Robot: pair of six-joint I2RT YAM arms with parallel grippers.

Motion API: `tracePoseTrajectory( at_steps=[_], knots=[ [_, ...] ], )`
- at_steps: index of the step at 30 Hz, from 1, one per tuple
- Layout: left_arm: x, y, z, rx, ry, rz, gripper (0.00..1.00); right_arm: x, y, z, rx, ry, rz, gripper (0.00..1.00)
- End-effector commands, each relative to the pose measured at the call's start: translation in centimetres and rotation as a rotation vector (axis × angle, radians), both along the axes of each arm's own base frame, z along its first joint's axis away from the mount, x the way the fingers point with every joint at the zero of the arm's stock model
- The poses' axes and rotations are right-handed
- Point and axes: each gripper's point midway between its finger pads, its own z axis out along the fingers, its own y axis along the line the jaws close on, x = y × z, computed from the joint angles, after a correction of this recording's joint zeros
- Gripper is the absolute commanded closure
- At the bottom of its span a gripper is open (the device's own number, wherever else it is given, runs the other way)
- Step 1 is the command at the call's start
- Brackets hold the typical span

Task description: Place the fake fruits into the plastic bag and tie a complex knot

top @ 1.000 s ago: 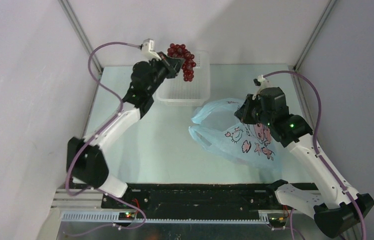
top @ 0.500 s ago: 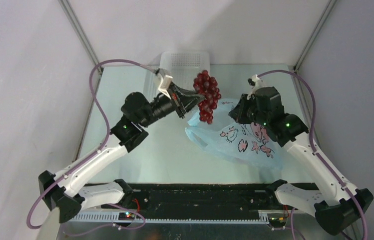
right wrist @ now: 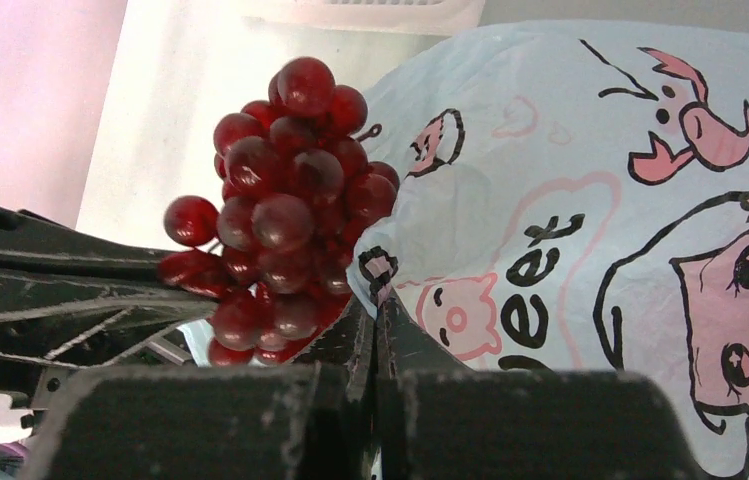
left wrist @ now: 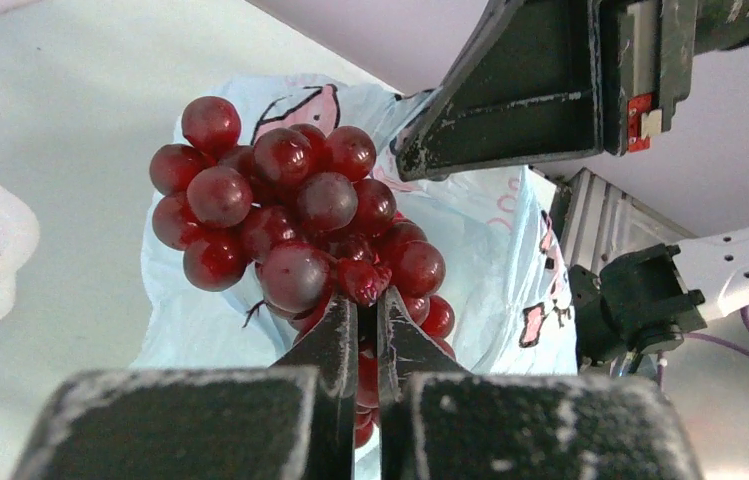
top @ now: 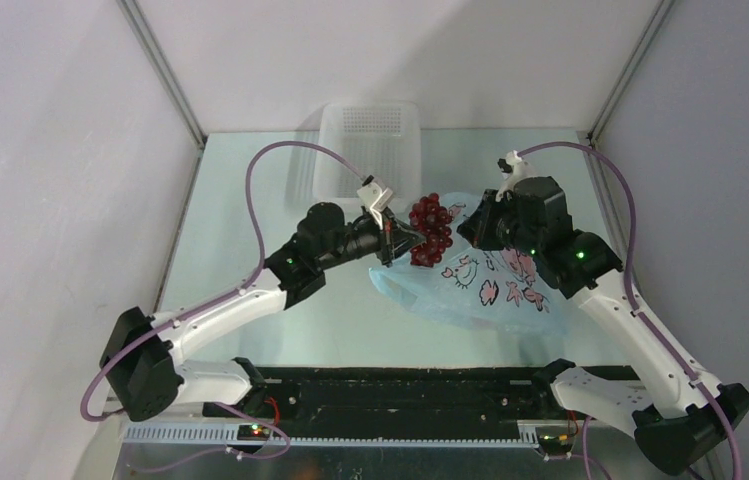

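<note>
left gripper (left wrist: 368, 300): fingers pinch a squashed grape of the bunch of small glossy dark-red grapes (top: 431, 228), held at the 10 o'clock rim of the thin light-blue printed plastic bag (top: 490, 290). right gripper (right wrist: 375, 300): fingers pressed together on the bag's 12 o'clock rim. white perforated plastic basket (top: 370, 140) sits at 12 o'clock.

one grape bunch (top: 431, 228), bag (top: 510, 292), basket (top: 370, 140)

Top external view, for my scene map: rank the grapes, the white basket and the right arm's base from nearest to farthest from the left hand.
1. Grapes, held in the left hand itself.
2. White basket, beyond it, at the far side.
3. Right arm's base, near edge, right.
</note>
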Motion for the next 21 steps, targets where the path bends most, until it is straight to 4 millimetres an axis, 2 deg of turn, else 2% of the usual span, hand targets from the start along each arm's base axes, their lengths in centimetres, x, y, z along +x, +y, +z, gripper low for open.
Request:
tracePoseTrajectory(
  at_steps=[1,5,12,17,21],
  knots=[
    [-1.0,-1.1,0.6,0.007,-0.091,-0.046,1.00,-0.2,0.2,1.3,0.033,-0.034,0.002,1.00],
    [-2.5,-1.8,-0.5,0.032,-0.101,-0.064,1.00,0.0,0.1,0.9,0.019,-0.028,-0.003,1.00],
    [-4.8,-1.3,-1.8,0.032,-0.126,-0.043,1.00,0.3,0.1,0.3,0.004,-0.015,-0.010,1.00],
    [-5.8,-0.4,-1.5,0.015,-0.157,-0.008,1.00,0.5,0.2,-0.1,-0.005,-0.004,-0.011,1.00],
    [-6.6,0.2,-0.3,-0.015,-0.190,0.002,1.00,0.7,0.2,-0.7,-0.018,0.012,-0.012,1.00]
  ],
)
